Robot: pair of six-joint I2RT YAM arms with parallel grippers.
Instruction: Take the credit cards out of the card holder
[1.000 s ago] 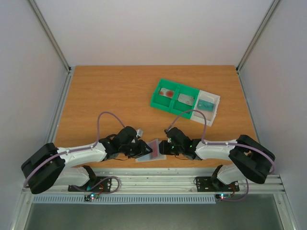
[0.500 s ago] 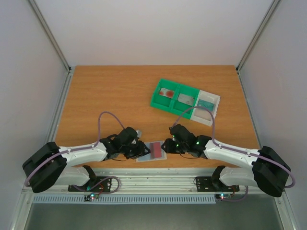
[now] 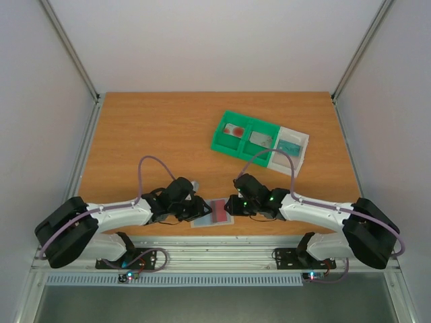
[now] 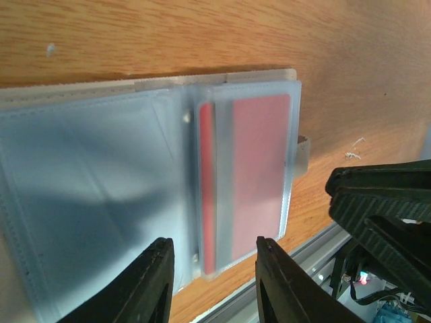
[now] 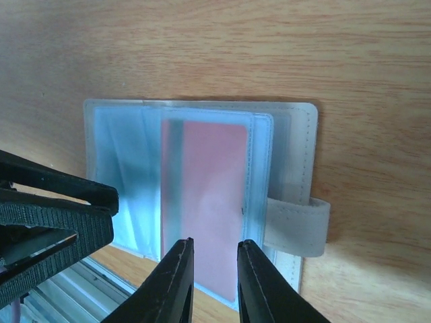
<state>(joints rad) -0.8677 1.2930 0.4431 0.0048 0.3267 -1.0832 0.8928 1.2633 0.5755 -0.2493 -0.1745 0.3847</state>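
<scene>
The card holder (image 3: 204, 220) lies open and flat at the table's near edge, beige outside (image 5: 304, 145), grey-blue inside (image 4: 87, 182). A red credit card (image 5: 212, 195) with a grey band sits inside a clear sleeve on its right panel (image 4: 259, 168). The closure tab (image 5: 297, 226) sticks out to the right. My left gripper (image 4: 214, 272) hangs open over the holder's spine, nothing between its fingers. My right gripper (image 5: 214, 252) stands narrowly open just above the card's near edge, and the red card shows through the gap.
A green two-compartment tray (image 3: 227, 142) and a white tray (image 3: 302, 151) sit at the back right, each with items inside. The aluminium rail (image 3: 222, 250) runs right below the holder. The two grippers (image 3: 200, 210) (image 3: 232, 204) face each other closely.
The holder's right panel, tilted up between the grippers a second ago, now lies flat. My right arm drew back to the right, then edged in again. The left gripper barely moved.
</scene>
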